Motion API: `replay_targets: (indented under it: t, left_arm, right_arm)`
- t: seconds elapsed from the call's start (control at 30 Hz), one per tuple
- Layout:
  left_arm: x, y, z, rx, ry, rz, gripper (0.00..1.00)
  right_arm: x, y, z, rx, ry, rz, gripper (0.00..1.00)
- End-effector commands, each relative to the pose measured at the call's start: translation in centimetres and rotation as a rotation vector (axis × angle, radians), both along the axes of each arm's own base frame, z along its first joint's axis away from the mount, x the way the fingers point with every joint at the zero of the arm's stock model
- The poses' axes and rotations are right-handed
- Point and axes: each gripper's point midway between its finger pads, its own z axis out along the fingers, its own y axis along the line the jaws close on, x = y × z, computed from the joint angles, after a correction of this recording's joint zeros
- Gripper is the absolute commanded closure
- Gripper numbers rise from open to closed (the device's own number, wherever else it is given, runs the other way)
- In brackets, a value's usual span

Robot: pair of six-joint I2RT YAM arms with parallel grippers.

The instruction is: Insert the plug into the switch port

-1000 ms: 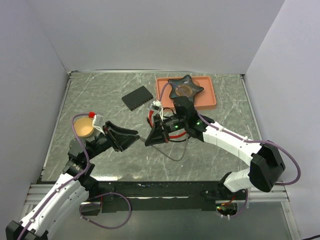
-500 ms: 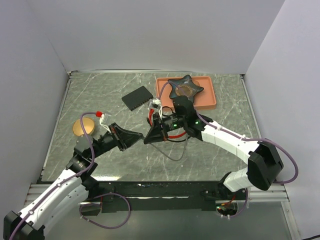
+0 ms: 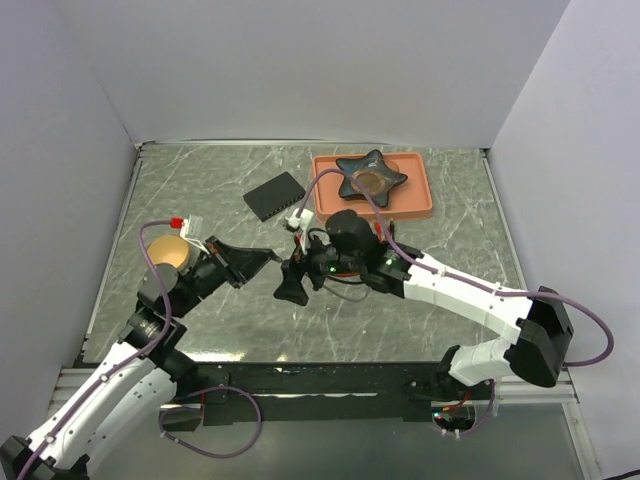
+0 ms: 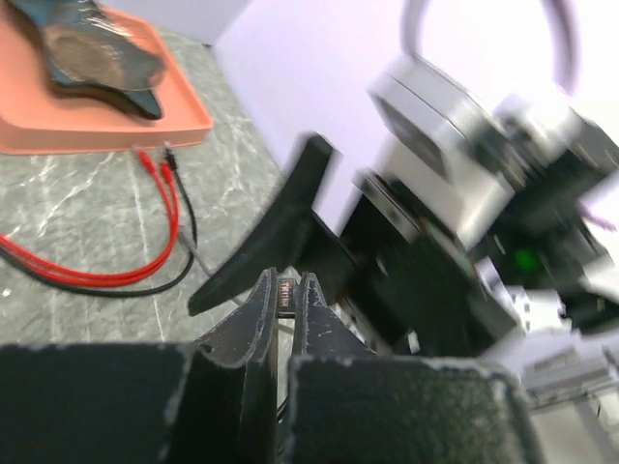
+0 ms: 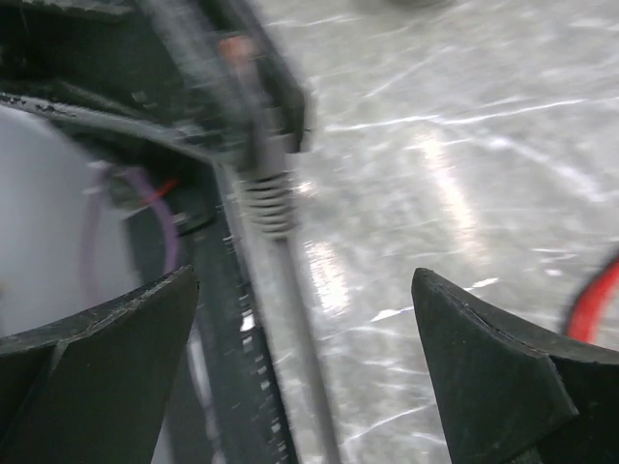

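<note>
The small, flat, matte-black rectangular switch (image 3: pixel 275 195) lies on the grey marbled table (image 3: pixel 200 190) with nothing touching it, so its ports are open to an approach. The sockets themselves are just visible as a row of small openings along its near long edge. On the arms' side of the switch, well apart from it, the left gripper (image 4: pixel 285 285) has its 2 jaws drawn narrow and pinched on the small blocky plug (image 4: pixel 284 294), which ends a round grey cable (image 5: pixel 290 319). The right gripper (image 5: pixel 302 280) is spread wide, 1 finger on either side of that cable just behind its ribbed boot, touching nothing. This looks like a handover: the left holds the plug steady so the right can close on the cable and leave the plug's nose free for a port. To the right of the switch is a salmon-orange rectangular plastic tray (image 3: pixel 420 195) holding a dark star-shaped dish (image 3: pixel 372 178). Thin red and black leads (image 4: pixel 116 275) trail between the tray and the grippers, where they could snag.
</note>
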Motion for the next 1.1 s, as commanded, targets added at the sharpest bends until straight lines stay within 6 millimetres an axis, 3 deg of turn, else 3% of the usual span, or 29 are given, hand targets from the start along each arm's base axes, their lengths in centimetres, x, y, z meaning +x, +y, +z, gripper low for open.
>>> replay_targets:
  t: [0.0,0.23,0.43,0.53,0.67,0.87,1.07]
  left_arm:
    - [1.6,0.6,0.1,-0.005,0.146,0.094,0.99]
    - [2.4,0.4,-1.7,0.016,0.252,0.115,0.99]
    - [2.6,0.0,-2.0,0.005,0.27,0.103,0.99]
    - [2.6,-0.1,-2.2,0.005,0.275,0.098,0.99]
    - [2.7,-0.2,-2.4,0.012,0.279,0.097,0.99]
    - [2.6,-0.6,-1.8,-0.007,0.254,0.069,0.99]
    - [2.9,-0.7,-2.4,0.008,0.268,0.075,0.99]
  right_arm:
    - [4.4,-1.6,3.2,-0.056,-0.237,-0.289,0.01]
    - [6.1,-2.1,4.4,-0.059,-0.301,-0.418,0.04]
    - [6.2,-1.0,4.8,-0.047,-0.326,-0.402,0.13]
    - [5.8,-0.1,4.7,-0.046,-0.323,-0.366,0.23]
    - [5.5,0.6,4.5,-0.051,-0.324,-0.352,0.49]
    - [5.3,1.2,4.2,-0.061,-0.333,-0.353,0.63]
    - [5.2,1.2,4.9,-0.049,-0.355,-0.383,0.7]
